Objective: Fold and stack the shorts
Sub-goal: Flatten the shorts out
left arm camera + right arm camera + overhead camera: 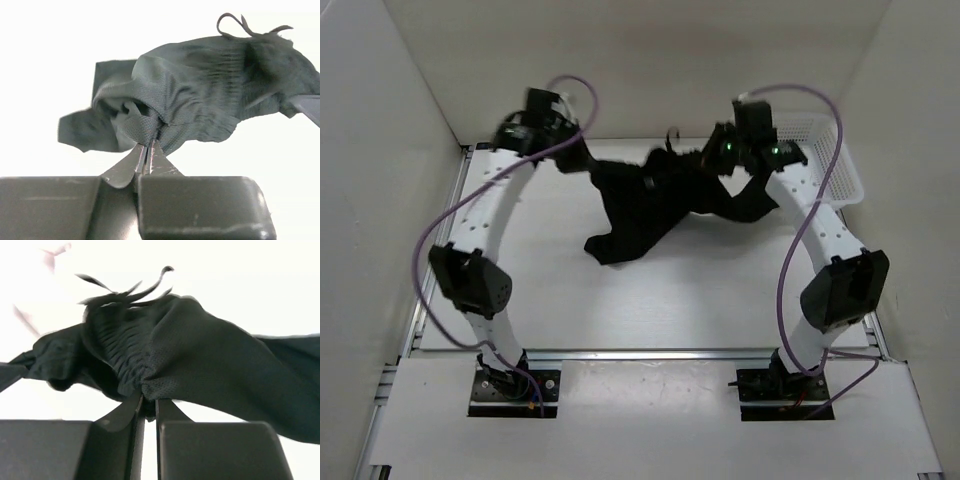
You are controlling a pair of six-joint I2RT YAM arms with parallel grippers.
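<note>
- Black shorts (650,205) over the far middle of the desk (670,310), strung between both hands, crumpled and unfolded.
- Left hand (582,162) at far left, clamped on a bunched fold at the left end of the shorts.
- In the left wrist view: fingertips (161,162) almost meeting, with a twist of fabric wedged between them and the rest of the shorts (200,85) billowing beyond.
- Right hand (738,172) at far right, pinched narrow on the other end of the cloth.
- In the right wrist view: right hand (148,401) gripping just below the gathered, ribbed waistband, with the shorts (210,360) spreading to either side.
- Thin drawstring (235,22) sticking up in loose loops from the waistband; also seen from the right wrist (150,287).
- One loose leg sagging toward the near left, ending about mid-desk; cannot tell whether its lowest corner touches the surface.
- White mesh basket (830,150) in the far right corner, just beside the right arm, apart from the shorts.
</note>
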